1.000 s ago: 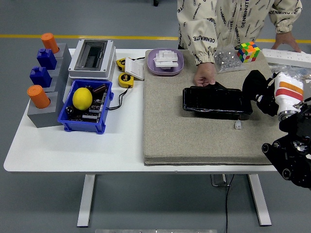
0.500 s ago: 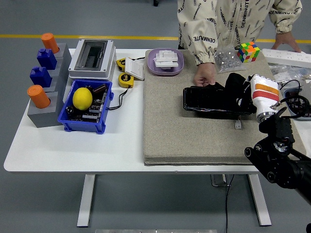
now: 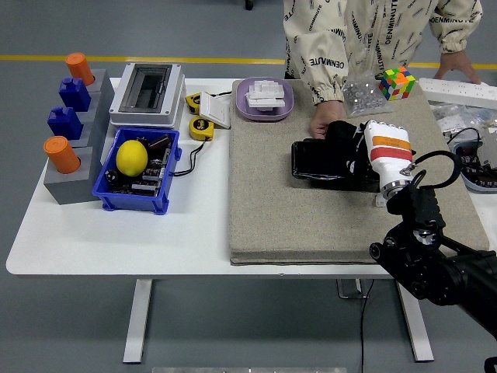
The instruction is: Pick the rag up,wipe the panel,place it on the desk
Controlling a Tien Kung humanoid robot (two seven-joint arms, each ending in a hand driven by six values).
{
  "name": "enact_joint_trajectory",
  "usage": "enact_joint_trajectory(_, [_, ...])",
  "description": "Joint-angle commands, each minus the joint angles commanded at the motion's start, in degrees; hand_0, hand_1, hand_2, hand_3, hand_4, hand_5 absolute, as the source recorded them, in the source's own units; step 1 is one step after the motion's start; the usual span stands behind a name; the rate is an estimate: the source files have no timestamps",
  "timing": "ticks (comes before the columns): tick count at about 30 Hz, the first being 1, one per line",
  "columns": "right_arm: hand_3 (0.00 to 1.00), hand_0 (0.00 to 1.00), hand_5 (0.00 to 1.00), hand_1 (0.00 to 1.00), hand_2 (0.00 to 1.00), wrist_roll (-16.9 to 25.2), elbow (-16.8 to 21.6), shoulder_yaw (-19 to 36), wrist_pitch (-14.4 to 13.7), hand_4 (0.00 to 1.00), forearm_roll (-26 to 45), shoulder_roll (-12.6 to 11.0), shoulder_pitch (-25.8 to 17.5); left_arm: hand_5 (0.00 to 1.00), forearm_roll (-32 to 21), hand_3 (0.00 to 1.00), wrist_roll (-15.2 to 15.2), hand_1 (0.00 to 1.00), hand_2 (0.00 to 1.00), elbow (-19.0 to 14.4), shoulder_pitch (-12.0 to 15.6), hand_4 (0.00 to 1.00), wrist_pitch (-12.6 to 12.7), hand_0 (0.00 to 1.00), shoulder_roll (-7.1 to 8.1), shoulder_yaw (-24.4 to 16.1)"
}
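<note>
Fingers (image 3: 359, 148) clutching the rag (image 3: 342, 134) have slid left across the panel (image 3: 318, 163).

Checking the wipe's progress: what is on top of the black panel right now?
The right hand, holding a black rag, covers the black panel at its right part. A person's hand touches its far edge. The panel beneath is hidden.

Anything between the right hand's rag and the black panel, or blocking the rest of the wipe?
Nothing visible between them: the right hand holds the rag over the black panel. At the panel's far edge the person's hand rests, beside the wiping path.
</note>
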Motion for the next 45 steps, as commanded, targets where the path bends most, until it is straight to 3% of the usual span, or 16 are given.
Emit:
enact_joint_trajectory(24, [0.376,0.279,0.083,0.358,0.373,-0.58,4.89,-14.09,0.00,0.912,1.78,4.30,4.61,0.448,-0.12,0.562,0.02,0.636,0.637,0.02,-0.07,0.631,0.01,0.604,0.24,0.66])
enact_joint_trajectory(45, [0.375,0.277,0.084,0.357,0.373,-0.66,4.70,-11.79,0.00,0.911,1.16,1.70,4.16,0.447,0.06,0.562,0.02,0.636,0.637,-0.02,-0.25,0.631,0.01,0.603,0.08,0.05])
